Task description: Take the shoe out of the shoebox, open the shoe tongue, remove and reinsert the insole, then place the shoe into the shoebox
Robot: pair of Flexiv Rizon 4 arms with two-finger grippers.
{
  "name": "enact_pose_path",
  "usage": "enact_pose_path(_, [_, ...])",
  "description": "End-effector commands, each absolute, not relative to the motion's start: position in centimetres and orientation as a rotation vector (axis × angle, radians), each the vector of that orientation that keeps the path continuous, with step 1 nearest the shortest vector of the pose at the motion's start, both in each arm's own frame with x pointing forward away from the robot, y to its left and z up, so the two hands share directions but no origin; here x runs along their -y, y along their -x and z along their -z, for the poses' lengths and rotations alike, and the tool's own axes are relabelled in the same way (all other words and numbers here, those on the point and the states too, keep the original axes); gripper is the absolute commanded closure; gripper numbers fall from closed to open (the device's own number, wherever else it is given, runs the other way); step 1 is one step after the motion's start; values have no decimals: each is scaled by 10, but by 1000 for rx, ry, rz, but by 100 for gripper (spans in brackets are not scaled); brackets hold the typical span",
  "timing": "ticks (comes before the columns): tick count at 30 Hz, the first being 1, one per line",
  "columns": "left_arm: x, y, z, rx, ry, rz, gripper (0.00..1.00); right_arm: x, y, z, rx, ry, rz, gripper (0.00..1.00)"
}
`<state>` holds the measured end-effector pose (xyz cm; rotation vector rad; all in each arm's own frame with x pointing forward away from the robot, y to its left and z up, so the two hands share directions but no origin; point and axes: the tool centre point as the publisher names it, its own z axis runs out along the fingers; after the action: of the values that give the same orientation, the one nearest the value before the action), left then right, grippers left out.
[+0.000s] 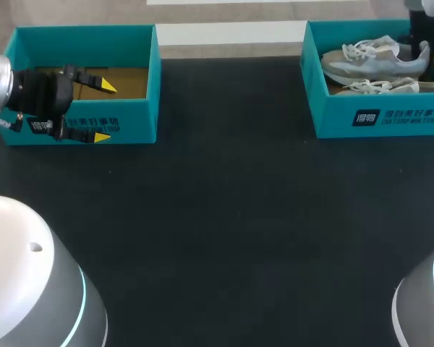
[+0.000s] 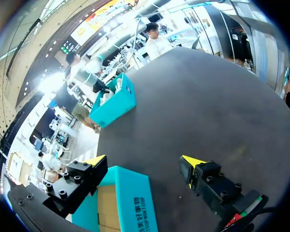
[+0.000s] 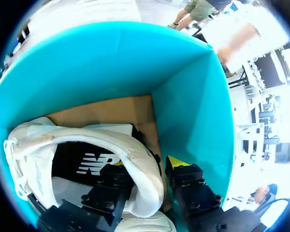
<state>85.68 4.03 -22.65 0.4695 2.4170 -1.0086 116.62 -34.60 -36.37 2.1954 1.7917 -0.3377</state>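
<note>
While my right arm comes in from the far right corner of the table (image 1: 224, 217), my right gripper (image 1: 419, 52) is down inside the teal shoebox (image 1: 376, 119) that stands there. Two pale shoes stand upright in this box, one behind the other, with their toes toward the middle of the table. The rear shoe (image 1: 372, 61) is the one at my fingers, and the second shoe (image 1: 390, 87) lies just in front of it, near the front wall. Seen from my right wrist, the right gripper (image 3: 147, 164) has the padded heel of the shoe (image 3: 87, 140) between its fingers. One finger is inside the dark opening of the shoe. The other one stands outside, between the heel and the end wall of the shoebox (image 3: 111, 67), and a thin strip of brown floor shows between it and the heel. So the fingers are set narrow around the heel but do not clamp it. My left gripper (image 1: 105, 111) hangs over the front wall of the empty box (image 1: 134, 119) at the far left. Its fingers are spread wide, one yellow tip over the brown floor inside and the other tip outside, over the table. From my left wrist, the left gripper (image 2: 145, 160) holds nothing, the empty box (image 2: 130, 198) is under it, and the shoebox (image 2: 113, 104) is well apart, across the table.
</note>
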Motion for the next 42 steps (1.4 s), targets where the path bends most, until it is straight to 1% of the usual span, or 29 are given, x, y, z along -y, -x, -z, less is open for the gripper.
enact_pose_path(1, [-40,-857,226,-2420,-471,1005,0,347,-1168,362,-1782,-2198,342,56])
enact_pose_path(16, [-40,-857,226,-2420,-471,1005,0,344,-1169,335,-1770,-2229,295,50])
enact_pose_path(18, [-40,-857,226,-2420,-471,1005,0,342,-1168,329,-1774,-2223,280,41])
enact_pose_path(21, [-40,-857,226,-2420,-471,1005,0,339,-1167,318,-1774,-2221,240,34])
enact_pose_path(23, [-40,-857,226,-2420,-471,1005,0,335,-1167,311,-1791,-2209,218,33])
enact_pose_path(25, [-40,-857,226,-2420,-471,1005,0,331,-1166,305,-1807,-2191,199,30])
enact_pose_path(28, [-40,-857,226,-2420,-471,1005,0,323,-1165,295,-1820,-2184,165,29])
enact_pose_path(30, [-40,-857,226,-2420,-471,1005,0,316,-1162,287,-1833,-2186,139,30])
enact_pose_path(31, [-40,-857,226,-2420,-471,1005,0,313,-1160,283,-1836,-2186,129,28])
enact_pose_path(35, [-40,-857,226,-2420,-471,1005,0,301,-1146,265,-1871,-2186,92,28])
enact_pose_path(37, [-40,-857,226,-2420,-471,1005,0,295,-1137,256,-1893,-2179,75,24])
enact_pose_path(42, [-40,-857,226,-2420,-471,1005,0,282,-1117,234,-1924,-2174,44,22])
